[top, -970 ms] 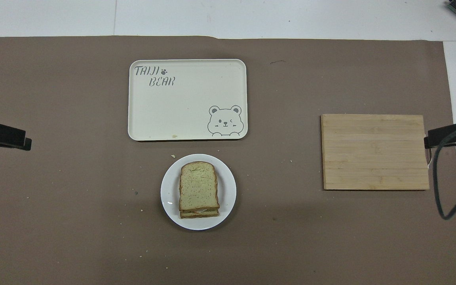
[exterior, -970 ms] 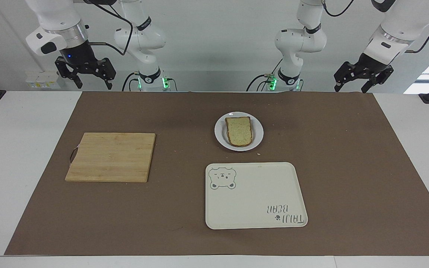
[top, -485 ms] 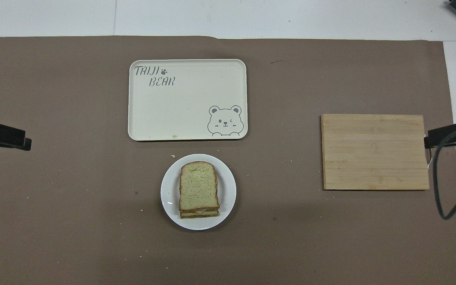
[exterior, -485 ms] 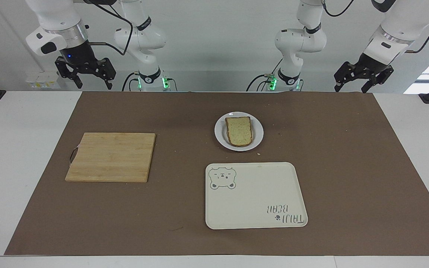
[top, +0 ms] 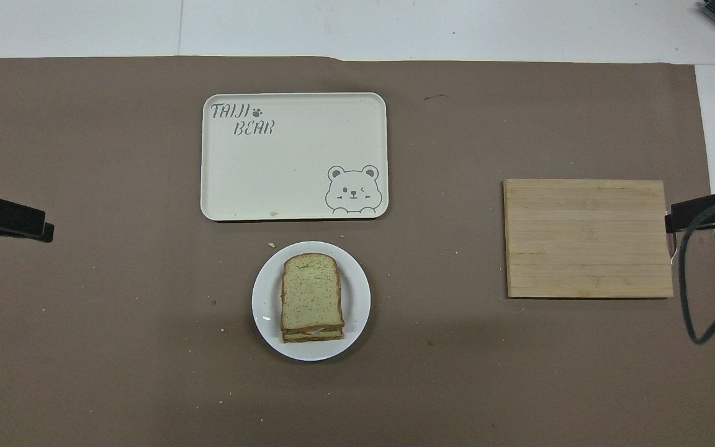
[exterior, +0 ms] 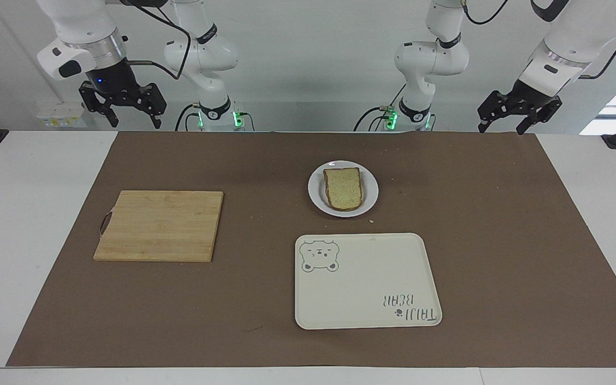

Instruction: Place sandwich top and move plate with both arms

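The sandwich top (exterior: 343, 187), a plain speckled slice, lies on a stacked sandwich on the small white plate (exterior: 316, 195), near the robots' edge of the brown mat. In the overhead view the slice (top: 310, 290) caps the stack on the plate (top: 264, 310), and a filling shows at its nearer edge. My right gripper (exterior: 132, 122) hangs open and empty in the air over the mat's edge near its base. My left gripper (exterior: 501, 128) hangs open and empty over the mat's side edge at its own end. Neither touches anything.
A cream tray with a bear drawing (exterior: 367, 289) lies just farther from the robots than the plate; it also shows in the overhead view (top: 283, 174). A wooden cutting board (exterior: 159, 225) lies toward the right arm's end. Crumbs dot the mat.
My left gripper has shifted slightly inward toward the mat. The right gripper, plate and sandwich have not moved.
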